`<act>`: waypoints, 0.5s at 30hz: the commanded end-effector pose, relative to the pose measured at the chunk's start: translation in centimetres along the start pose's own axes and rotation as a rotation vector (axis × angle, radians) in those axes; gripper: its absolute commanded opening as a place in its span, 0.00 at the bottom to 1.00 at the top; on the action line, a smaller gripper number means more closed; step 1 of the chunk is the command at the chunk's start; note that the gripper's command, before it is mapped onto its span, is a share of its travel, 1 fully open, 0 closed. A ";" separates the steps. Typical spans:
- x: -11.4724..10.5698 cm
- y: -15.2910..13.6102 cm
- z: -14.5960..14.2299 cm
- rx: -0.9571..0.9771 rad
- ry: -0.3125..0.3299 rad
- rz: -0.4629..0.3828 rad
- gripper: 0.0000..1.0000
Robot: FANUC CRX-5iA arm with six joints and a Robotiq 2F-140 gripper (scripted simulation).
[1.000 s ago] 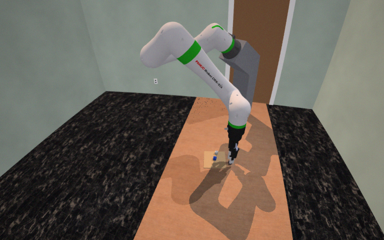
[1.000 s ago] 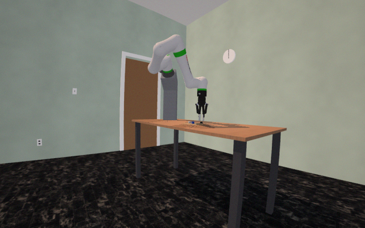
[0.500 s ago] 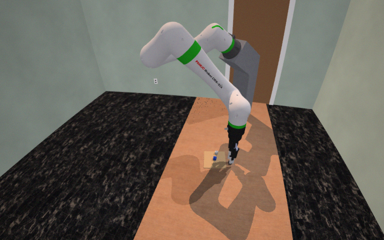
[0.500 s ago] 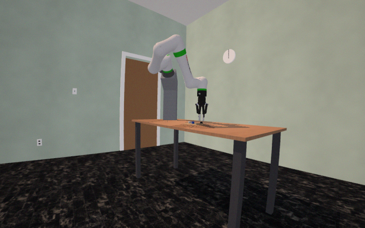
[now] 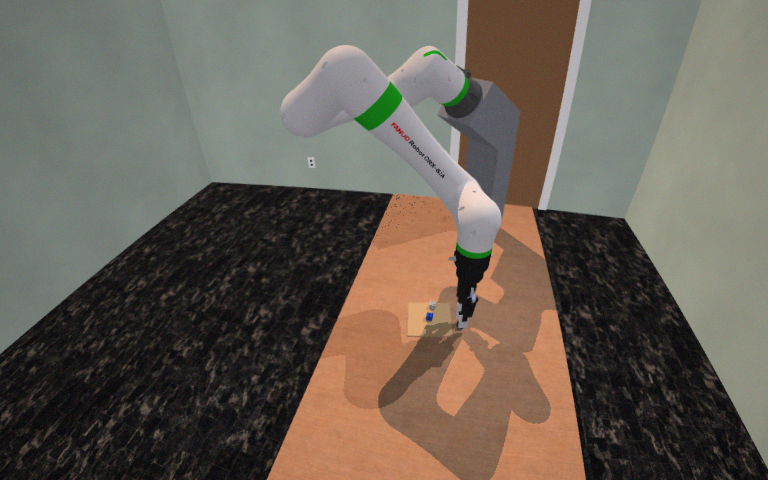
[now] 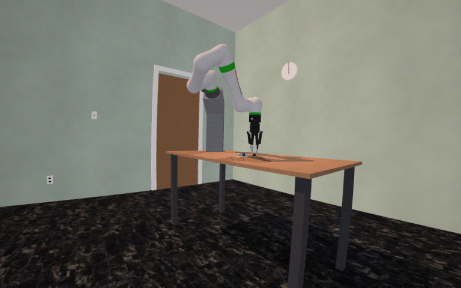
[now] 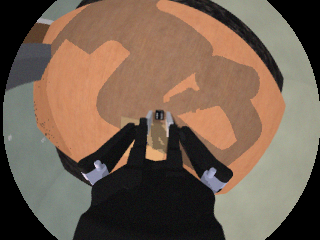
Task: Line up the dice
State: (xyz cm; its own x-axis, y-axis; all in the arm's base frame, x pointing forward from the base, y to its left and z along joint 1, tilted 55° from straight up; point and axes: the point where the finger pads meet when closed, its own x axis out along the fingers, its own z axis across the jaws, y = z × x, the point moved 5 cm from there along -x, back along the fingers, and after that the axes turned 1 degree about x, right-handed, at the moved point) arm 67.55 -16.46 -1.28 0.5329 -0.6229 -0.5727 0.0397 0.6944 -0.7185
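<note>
The pale yellow square mat [image 5: 416, 327] [image 7: 131, 121] lies flat on the brown wooden table [image 5: 368, 283] [image 6: 305, 166] [image 7: 75, 90], and two little dice are on it. The white die [image 5: 432, 305] [image 6: 239, 154] is on the side of the mat by the tall grey robot stand [image 5: 501, 141] [image 6: 214, 125] [image 7: 25, 67], and the blue die [image 5: 429, 316] [image 6: 244, 155] is near it, a bit farther out. The small black die [image 6: 254, 155] [image 7: 159, 115] seems to be just off the mat's side, so it likely has to go on. The dots are too small to read, so I can't tell if the order is right. The black gripper [image 5: 462, 323] [image 6: 254, 152] [image 7: 159, 116] points down there, its fingers a little bit apart, one on each side of the black die, and it does not look squeezed. The mat has room past the blue die, toward its far edge. That looks like a good spot if black has the biggest number. The tips should stay away from the mat's edge and the other two dice. Letting go and backing off are left too.
</note>
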 end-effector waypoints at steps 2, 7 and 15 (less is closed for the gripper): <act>0.4 0.0 0.0 0.000 0.000 0.000 0.21; 0.9 0.0 0.0 0.000 0.000 0.000 0.21; 2.0 0.0 0.0 0.000 0.000 0.000 0.21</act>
State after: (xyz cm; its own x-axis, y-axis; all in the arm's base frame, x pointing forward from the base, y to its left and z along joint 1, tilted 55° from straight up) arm 68.53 -17.61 -2.33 0.5330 -0.6229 -0.5726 0.0397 0.6944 -0.7185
